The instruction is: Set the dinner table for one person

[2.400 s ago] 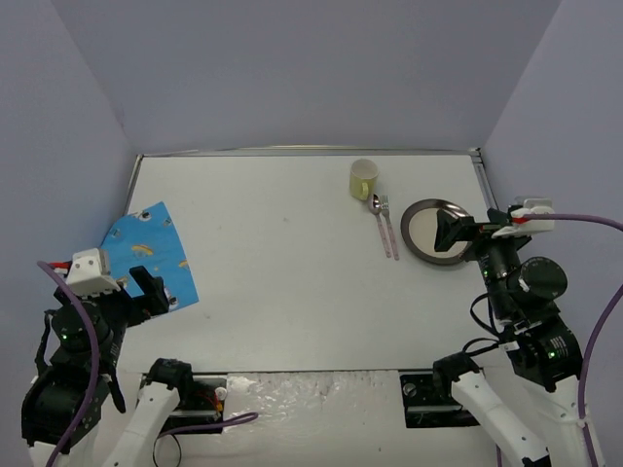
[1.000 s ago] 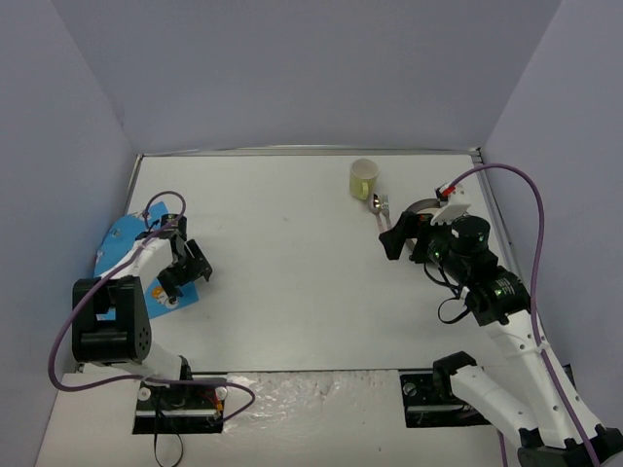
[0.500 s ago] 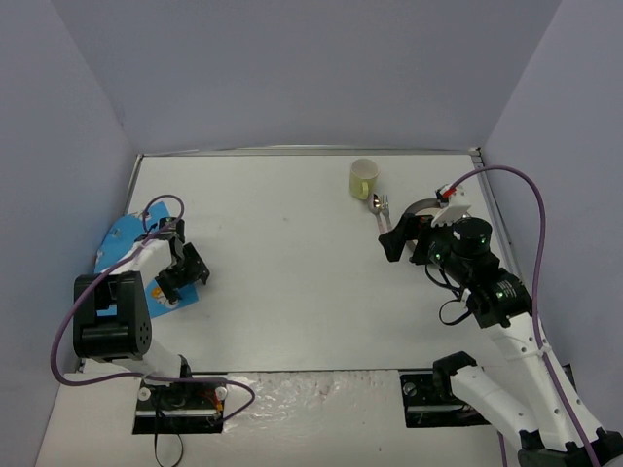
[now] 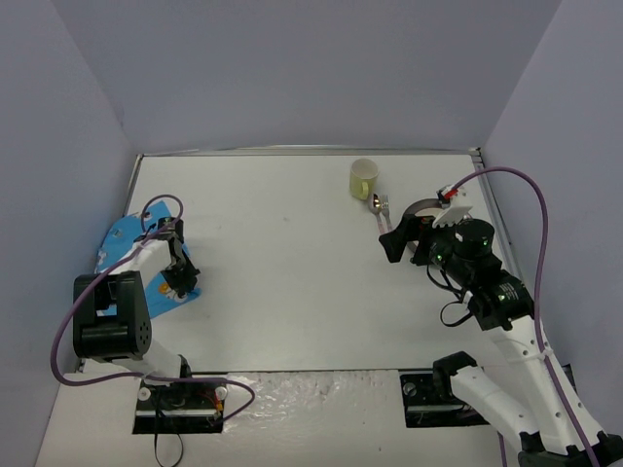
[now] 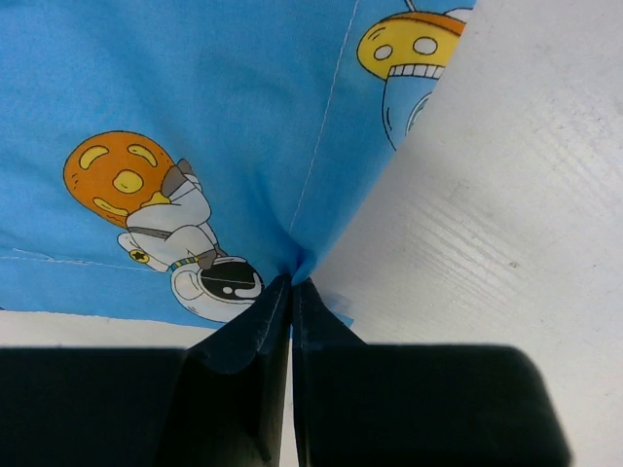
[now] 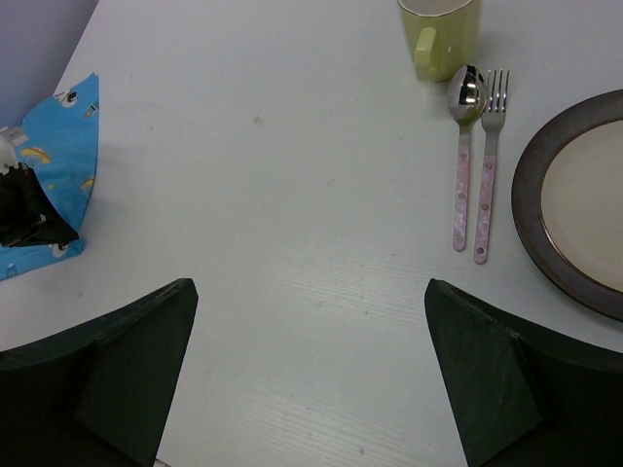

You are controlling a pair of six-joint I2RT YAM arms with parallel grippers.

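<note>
The dinner table [image 4: 282, 263] is a white top. At its left edge lies a blue cartoon-print placemat [image 4: 122, 248]. My left gripper [image 4: 178, 282] is shut on the mat's near right corner; in the left wrist view the cloth [image 5: 195, 97] puckers where the fingertips [image 5: 292, 284] pinch it. My right gripper [image 4: 397, 241] hovers open over the table's right half, and the right wrist view shows nothing between its fingers [image 6: 310, 287]. Beyond it lie a pink-handled spoon [image 6: 463, 165] and fork [image 6: 487, 165], a yellow cup [image 6: 438, 29] and a dark-rimmed plate [image 6: 584, 214].
The cup [image 4: 363, 178], spoon [image 4: 377, 204] and fork [image 4: 385, 206] sit at the back right, with the plate [image 4: 421, 207] partly hidden under my right arm. Purple walls close in the table on three sides.
My left gripper has closed on the placemat's corner, where it stood open around it half a second ago. Before that, the right arm moved lower and to the left.
</note>
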